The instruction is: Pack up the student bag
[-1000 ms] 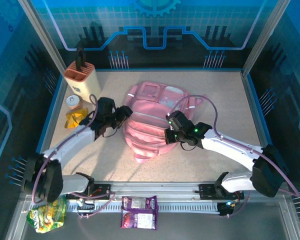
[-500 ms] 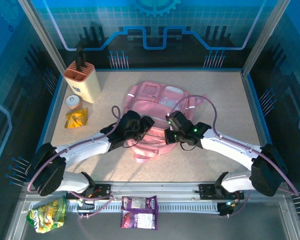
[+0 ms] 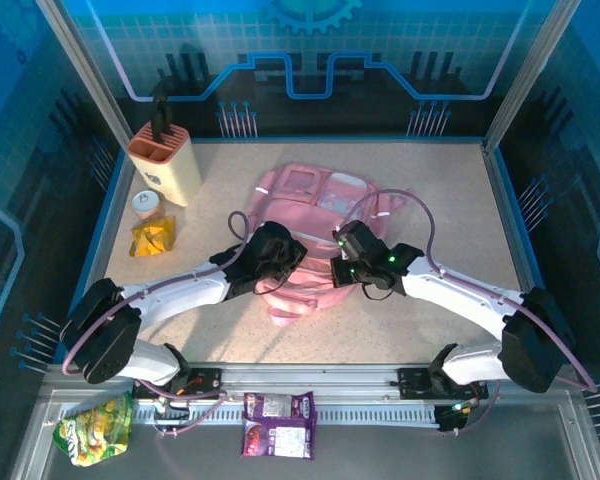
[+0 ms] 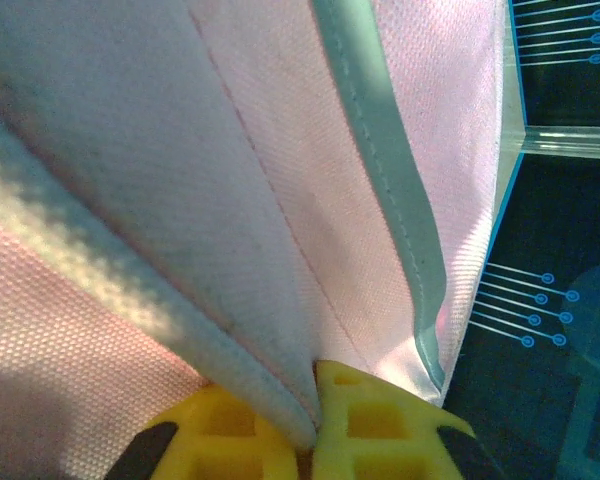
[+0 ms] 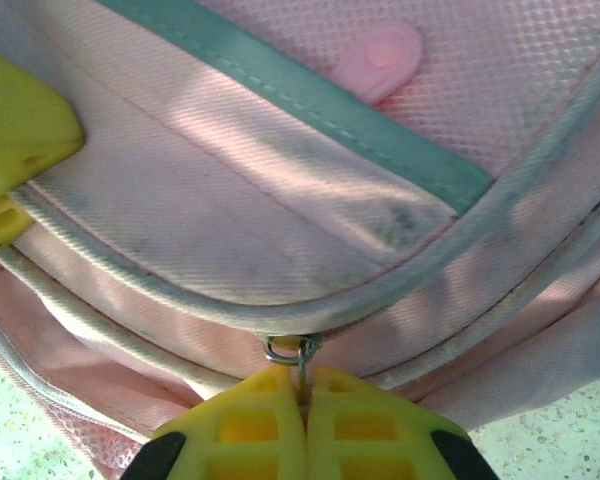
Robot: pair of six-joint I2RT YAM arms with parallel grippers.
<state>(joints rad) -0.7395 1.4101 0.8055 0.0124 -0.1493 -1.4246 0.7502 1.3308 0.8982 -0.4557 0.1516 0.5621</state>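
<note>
One student bag [image 3: 315,190], a pink backpack, lies mid-desk [image 3: 450,190]. The left tool [image 4: 315,428] is clamped on a piped fold of its fabric. The right tool [image 5: 305,398] pinches one zip pull [image 5: 301,352]. At far left stand one knife block [image 3: 165,160], one small pot [image 3: 146,203] and one yellow packet [image 3: 152,238]. On the near rail [image 3: 380,410] lie one green packet [image 3: 95,428] and one purple packet [image 3: 278,424]. The desk is speckled beige, and the walls [image 3: 310,50] are blue-lit.

student bag [image 5: 280,200] — matt woven pink cloth; its zip ring [image 5: 282,350] — shiny metal.
</note>
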